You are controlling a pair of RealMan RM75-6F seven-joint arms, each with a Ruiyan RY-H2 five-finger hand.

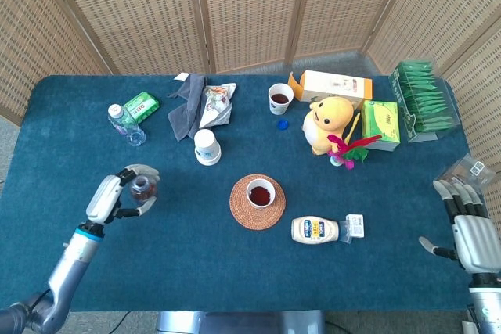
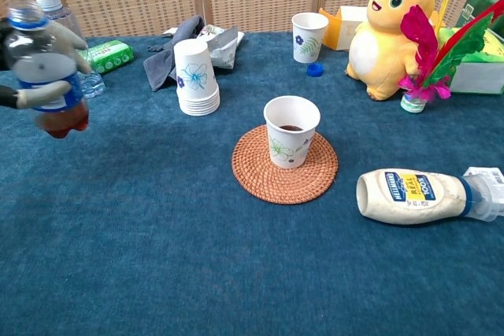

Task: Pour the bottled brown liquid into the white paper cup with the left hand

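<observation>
My left hand (image 1: 117, 193) grips a clear plastic bottle (image 2: 46, 68) with a little brown liquid at its bottom, held nearly upright above the blue table at the left. In the head view the bottle (image 1: 142, 188) shows from above between the fingers. The white paper cup (image 1: 261, 192) with brown liquid inside stands on a round woven coaster (image 1: 243, 213) at the table's middle, well to the right of the bottle; the cup (image 2: 291, 131) is also in the chest view. My right hand (image 1: 468, 228) hangs open above the table's right end, holding nothing.
A stack of paper cups (image 2: 195, 78), a grey cloth (image 1: 186, 104), a second water bottle (image 1: 124, 123), another filled cup (image 1: 279, 98) and a blue cap (image 1: 282, 124) lie behind. A yellow plush toy (image 1: 330, 121), boxes and a mayonnaise bottle (image 2: 417, 196) sit to the right.
</observation>
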